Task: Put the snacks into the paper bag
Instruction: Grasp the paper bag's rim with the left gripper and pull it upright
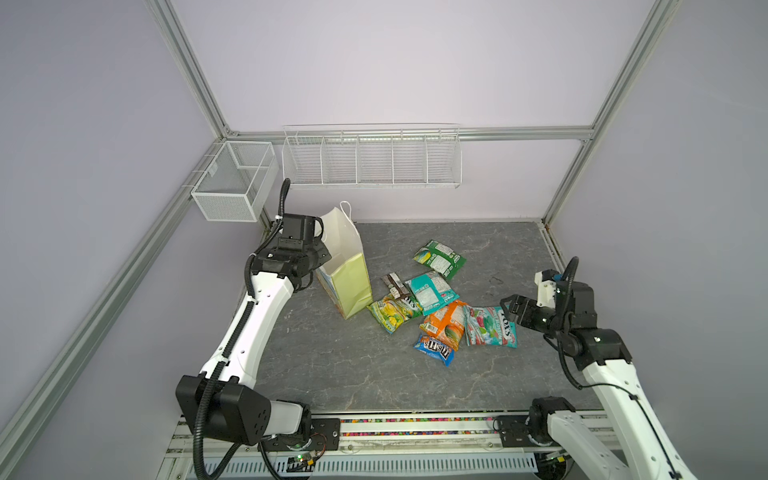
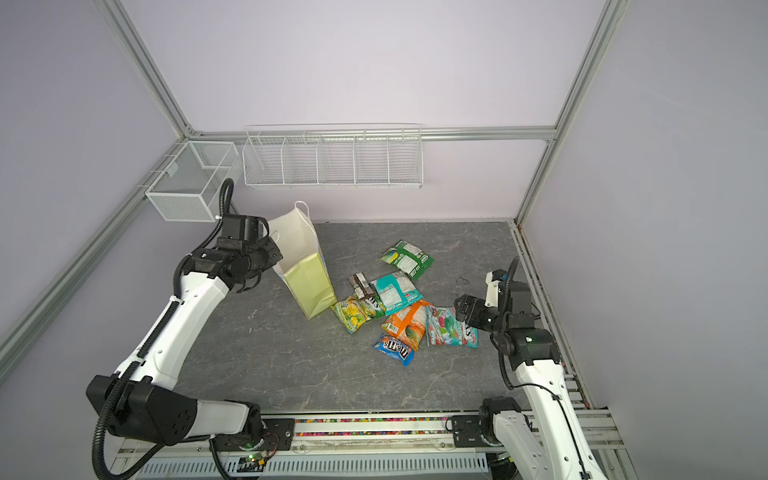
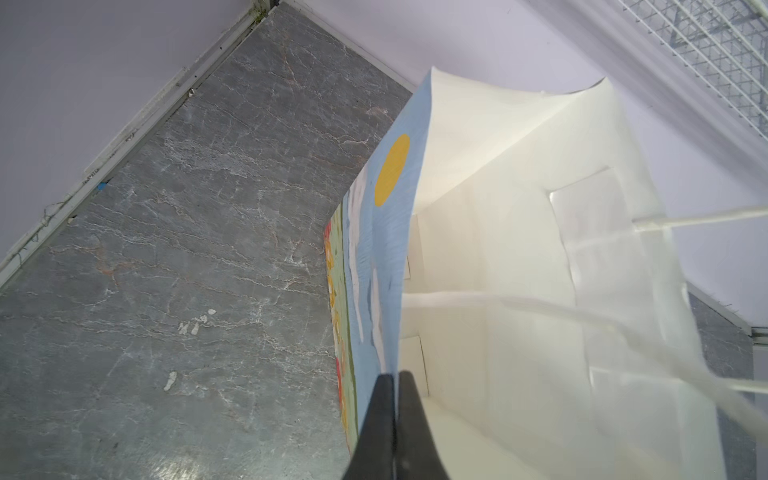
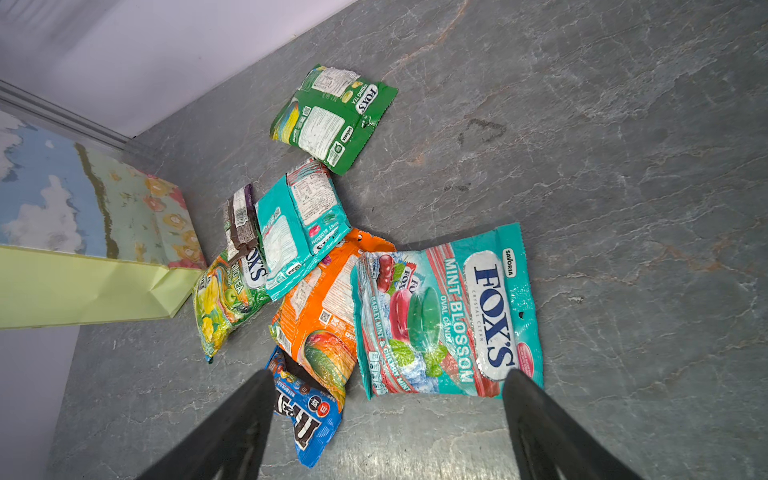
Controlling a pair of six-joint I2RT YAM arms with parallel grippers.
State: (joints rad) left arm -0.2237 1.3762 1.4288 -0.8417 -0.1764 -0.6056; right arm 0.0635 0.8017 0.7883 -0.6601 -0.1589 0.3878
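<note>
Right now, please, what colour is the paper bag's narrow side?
Pale yellow-green paper bag side; clearest in a top view.

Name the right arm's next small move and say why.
Probably lower the right pincer onto the Fox's Mint Blossom packet and close. Its jaws stand open close to that packet, and the left pincer is shut on the rim of the paper bag, whose mouth is open.
</note>
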